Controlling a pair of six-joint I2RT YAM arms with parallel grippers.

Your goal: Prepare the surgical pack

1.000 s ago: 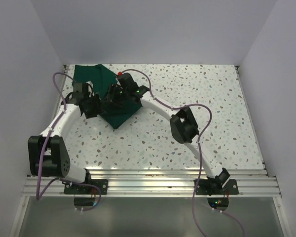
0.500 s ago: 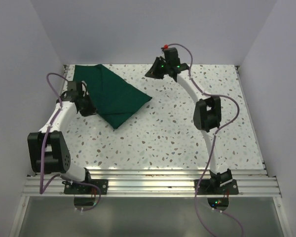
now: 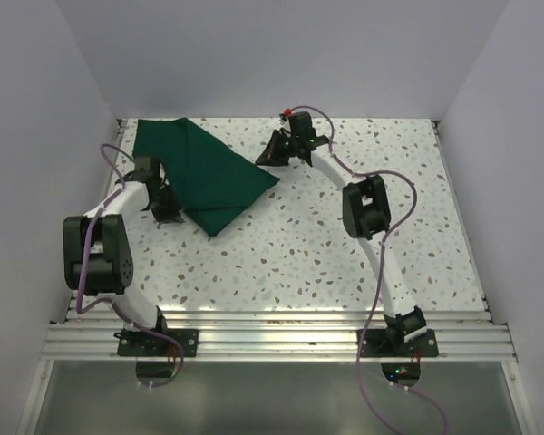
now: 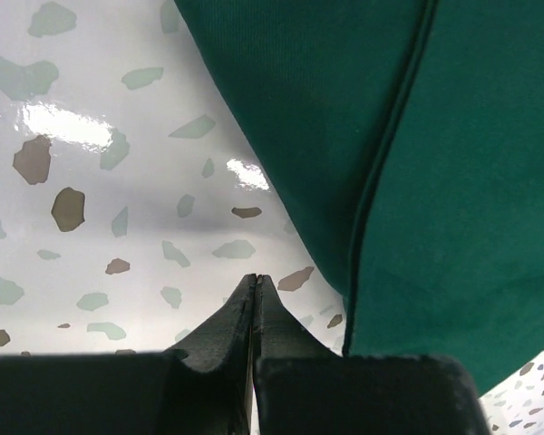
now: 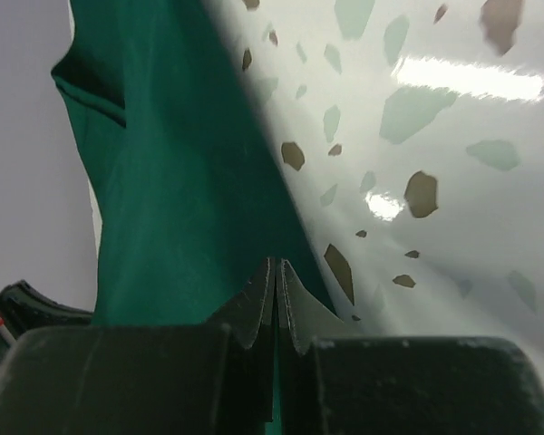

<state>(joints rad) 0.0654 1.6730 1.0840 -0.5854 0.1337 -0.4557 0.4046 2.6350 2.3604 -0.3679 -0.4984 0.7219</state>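
Rails [image 3: 281, 333] of aluminium carry both arm bases. Beyond lies a glossy speckled tabletop [image 3: 344, 263]. The left gripper [image 4: 256, 281], fingers pressed together and empty, hangs just beside the folded dark green cloth [image 3: 204, 177] at far left. The right gripper [image 5: 275, 265], likewise closed, sits at its right edge. Pale walls [image 3: 281, 54] enclose the table.

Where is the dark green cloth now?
Top view: the dark green cloth lies far left on the table, between the left gripper and the right gripper.
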